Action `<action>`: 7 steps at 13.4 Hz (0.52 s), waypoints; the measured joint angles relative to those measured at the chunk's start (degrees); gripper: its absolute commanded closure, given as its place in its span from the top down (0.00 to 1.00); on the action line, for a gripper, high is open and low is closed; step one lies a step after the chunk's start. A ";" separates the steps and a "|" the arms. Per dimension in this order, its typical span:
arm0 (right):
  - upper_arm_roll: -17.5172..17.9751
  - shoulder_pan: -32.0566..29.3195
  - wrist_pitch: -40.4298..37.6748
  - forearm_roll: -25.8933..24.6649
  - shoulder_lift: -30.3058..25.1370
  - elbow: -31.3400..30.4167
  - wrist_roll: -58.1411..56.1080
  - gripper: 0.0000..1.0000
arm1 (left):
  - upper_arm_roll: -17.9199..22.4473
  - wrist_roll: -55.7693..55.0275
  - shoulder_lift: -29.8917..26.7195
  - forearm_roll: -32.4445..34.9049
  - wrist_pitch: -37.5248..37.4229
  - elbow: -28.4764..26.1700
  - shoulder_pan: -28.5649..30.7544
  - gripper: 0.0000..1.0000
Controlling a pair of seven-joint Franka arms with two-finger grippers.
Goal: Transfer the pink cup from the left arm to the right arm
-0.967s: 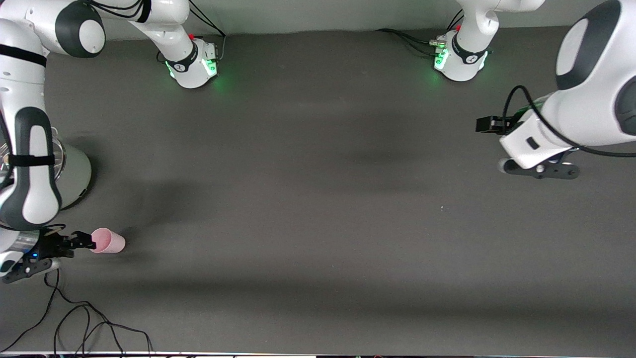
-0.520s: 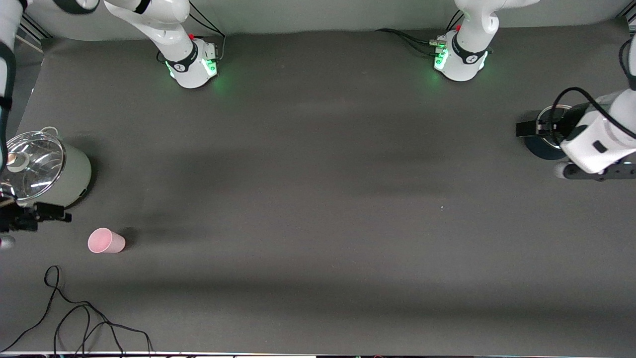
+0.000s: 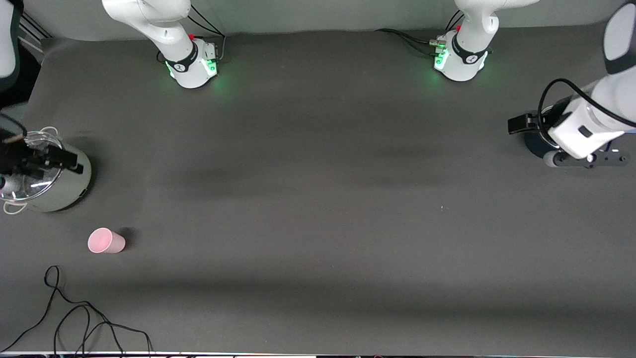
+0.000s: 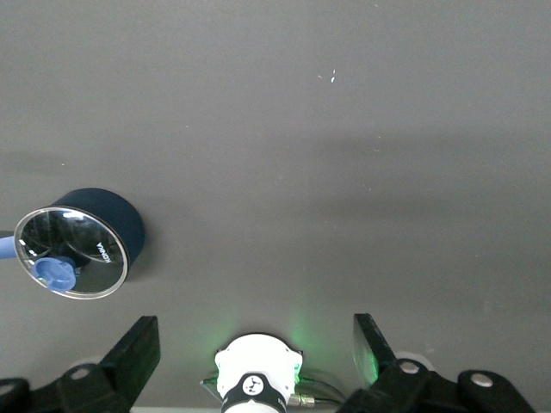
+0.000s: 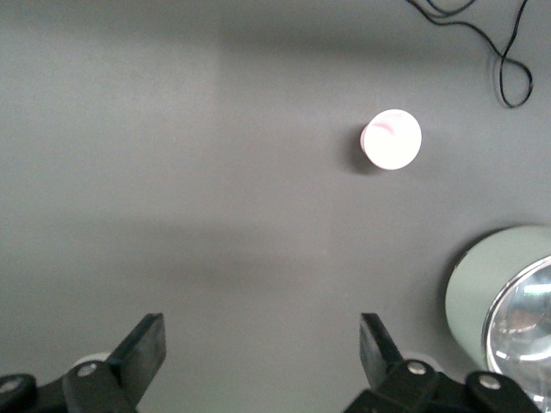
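Observation:
The pink cup (image 3: 106,241) stands upright and alone on the dark table near the right arm's end; it also shows in the right wrist view (image 5: 392,139). My right gripper (image 3: 69,160) is open and empty, up in the air over the lidded grey-green pot, apart from the cup; its jaws stand wide apart in the right wrist view (image 5: 263,340). My left gripper (image 3: 517,124) is open and empty at the left arm's end of the table, over the dark blue saucepan; its jaws stand wide in the left wrist view (image 4: 256,340).
A grey-green pot (image 3: 74,186) with a glass lid stands farther from the front camera than the cup, also in the right wrist view (image 5: 478,288). A dark blue saucepan (image 3: 535,145), glass-lidded (image 4: 116,215), sits at the left arm's end. A black cable (image 3: 74,318) lies nearer the camera.
My right gripper has left the cup's rim, risen and moved over the pot; the cup stays put. My left gripper has moved over the saucepan.

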 measured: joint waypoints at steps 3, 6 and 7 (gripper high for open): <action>0.01 0.35 0.07 -0.02 -4.45 -3.66 1.22 1.00 | 4.38 0.08 -2.23 1.36 3.28 -2.75 -4.26 1.00; 0.01 0.35 0.45 -0.28 -5.03 -3.36 2.62 1.00 | 5.11 0.98 -2.28 1.52 4.35 -3.37 -4.34 1.00; 0.08 0.35 0.53 -0.66 -5.03 -3.02 3.75 1.00 | 5.17 1.23 -2.28 1.55 4.72 -3.54 -4.35 1.00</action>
